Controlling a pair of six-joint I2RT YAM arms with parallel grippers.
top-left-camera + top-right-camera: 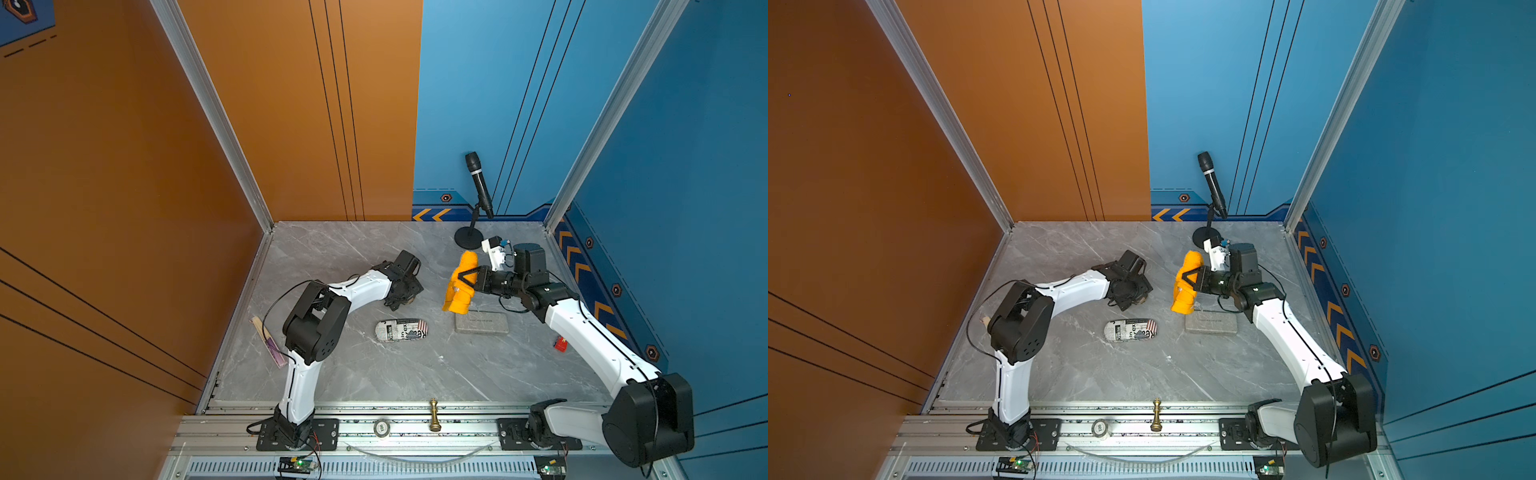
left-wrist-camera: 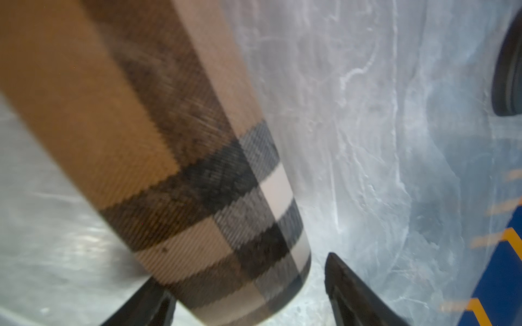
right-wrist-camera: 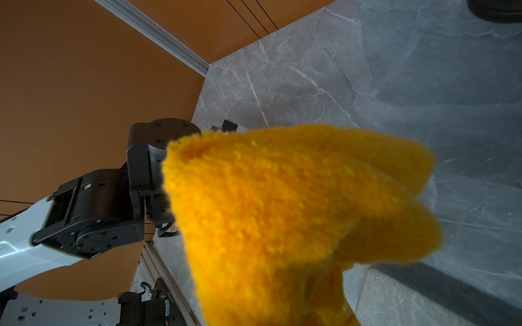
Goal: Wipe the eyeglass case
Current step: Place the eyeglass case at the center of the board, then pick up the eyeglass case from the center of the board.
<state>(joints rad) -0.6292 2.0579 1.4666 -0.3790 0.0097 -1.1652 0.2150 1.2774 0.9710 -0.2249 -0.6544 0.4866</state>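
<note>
Eyeglass case (image 2: 180, 169), tan-and-black plaid, lies between parted left jaws; right jaws clamp orange cloth (image 1: 456, 300).

Fluffy cloth (image 3: 282, 214), woven plaid case (image 2: 180, 175)

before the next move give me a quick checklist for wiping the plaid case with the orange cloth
1. Orange cloth clamped in right gripper: ok.
2. Left gripper open, one finger clear of the plaid case: ok.
3. Cloth touching the plaid case: not ok, they are apart.
4. Plaid case visible in top views: not ok, mostly hidden under the left gripper.
5. Printed case out of the cloth's path: ok, nearer the front.
6. Plaid case lying flat: cannot tell.
</note>
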